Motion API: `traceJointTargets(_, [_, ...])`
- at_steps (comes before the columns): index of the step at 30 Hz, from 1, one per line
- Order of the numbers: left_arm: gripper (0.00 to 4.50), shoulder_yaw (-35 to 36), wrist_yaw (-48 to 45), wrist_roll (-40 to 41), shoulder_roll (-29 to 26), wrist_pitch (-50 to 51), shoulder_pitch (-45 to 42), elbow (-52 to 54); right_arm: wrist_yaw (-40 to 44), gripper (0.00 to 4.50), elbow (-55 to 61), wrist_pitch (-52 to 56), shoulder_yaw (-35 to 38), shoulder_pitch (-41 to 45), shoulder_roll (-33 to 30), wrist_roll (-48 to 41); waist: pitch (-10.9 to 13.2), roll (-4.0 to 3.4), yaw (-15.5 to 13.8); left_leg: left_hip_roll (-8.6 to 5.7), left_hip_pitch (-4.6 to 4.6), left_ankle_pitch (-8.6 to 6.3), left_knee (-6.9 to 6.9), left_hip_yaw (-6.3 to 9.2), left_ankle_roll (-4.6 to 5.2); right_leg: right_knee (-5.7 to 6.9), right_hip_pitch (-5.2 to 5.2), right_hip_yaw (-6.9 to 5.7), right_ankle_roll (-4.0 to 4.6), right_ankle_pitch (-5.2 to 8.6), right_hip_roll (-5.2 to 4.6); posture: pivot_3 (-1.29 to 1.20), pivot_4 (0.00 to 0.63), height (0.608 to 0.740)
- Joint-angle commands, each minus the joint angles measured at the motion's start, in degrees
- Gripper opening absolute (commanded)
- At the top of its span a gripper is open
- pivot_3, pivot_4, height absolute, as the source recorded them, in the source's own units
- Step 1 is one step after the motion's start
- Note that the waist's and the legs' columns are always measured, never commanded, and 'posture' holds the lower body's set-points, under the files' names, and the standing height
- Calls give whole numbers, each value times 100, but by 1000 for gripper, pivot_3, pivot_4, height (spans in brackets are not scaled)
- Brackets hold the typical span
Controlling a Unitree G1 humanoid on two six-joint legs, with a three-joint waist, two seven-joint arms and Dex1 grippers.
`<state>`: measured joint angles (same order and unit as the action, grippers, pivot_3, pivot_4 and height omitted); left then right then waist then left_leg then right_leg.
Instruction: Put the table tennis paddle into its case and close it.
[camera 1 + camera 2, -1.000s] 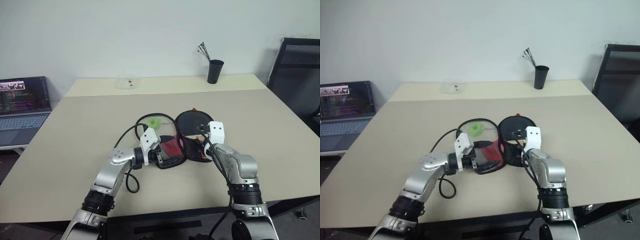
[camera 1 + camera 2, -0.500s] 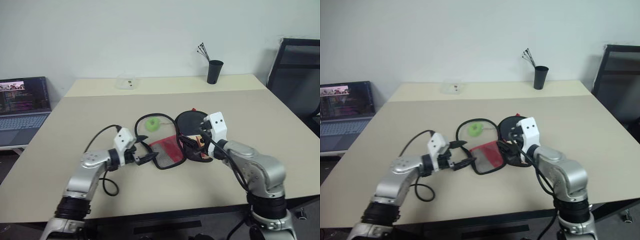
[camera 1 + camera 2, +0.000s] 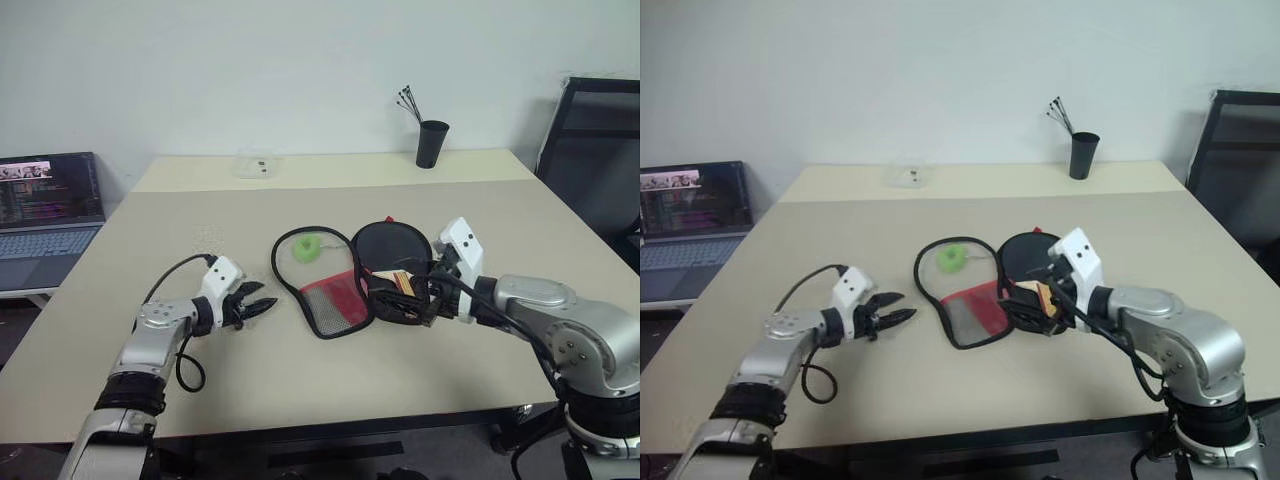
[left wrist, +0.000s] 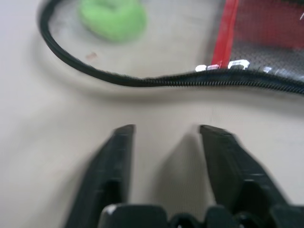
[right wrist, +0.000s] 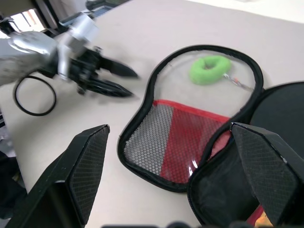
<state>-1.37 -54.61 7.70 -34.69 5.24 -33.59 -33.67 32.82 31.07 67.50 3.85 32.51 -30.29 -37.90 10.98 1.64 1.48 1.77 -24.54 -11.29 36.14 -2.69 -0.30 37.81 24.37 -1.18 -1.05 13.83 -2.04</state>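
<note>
The case (image 3: 336,302) lies open in the middle of the table, its red mesh and clear flap spread to the left and its black half (image 3: 392,248) to the right. The table tennis paddle sits in the black half, and its striped wooden handle (image 3: 401,283) shows near the front. My right gripper (image 3: 426,296) hovers just over that handle end, wide open with nothing held. My left gripper (image 3: 262,305) is low over the table, left of the flap and clear of its zipper rim (image 4: 161,81). Its fingers (image 4: 118,161) stand apart around bare table.
A green loop (image 3: 307,247) lies under the flap's clear panel. A black cup of sticks (image 3: 431,143) and a small clear box (image 3: 255,164) stand at the back edge. A laptop (image 3: 45,205) is far left and a dark chair (image 3: 590,140) is at the right.
My left gripper drew away leftward from the case's flap and its fingers came closer together. My right gripper lifted and pulled back to the right, turning at the wrist. The flap now lies flat.
</note>
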Motion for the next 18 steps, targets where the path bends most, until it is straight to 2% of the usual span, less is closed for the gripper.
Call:
traceJointTargets(1, [782,-144,144,-267,185,-288,-434,-591,133,4500,95,-223,170,2,-198,-134,-2,3,-13,-1,0,0,1,0,0,2,0,0,0,0,-1,0,150,740])
traceJointTargets(3, [38,-176,232,-337,389,-406,-659,-894,89,4500,68,-264,181,-27,-247,-119,-3,4,-36,-1,1,0,6,3,0,5,-3,-3,0,0,0,0,150,740])
traceJointTargets(12, [38,-288,235,-611,988,-1094,-1822,-2055,49,4500,74,-384,286,-203,-450,-113,-2,7,-159,-2,-23,-4,60,8,6,9,-12,-26,-5,-4,-1,0,150,740])
traceJointTargets(18, [38,-222,-110,-360,1507,-1001,-2574,-1820,94,4500,144,-450,572,-527,-753,-156,2,13,-173,-8,-37,-10,72,34,15,3,-14,-36,-7,-4,-4,0,150,740])
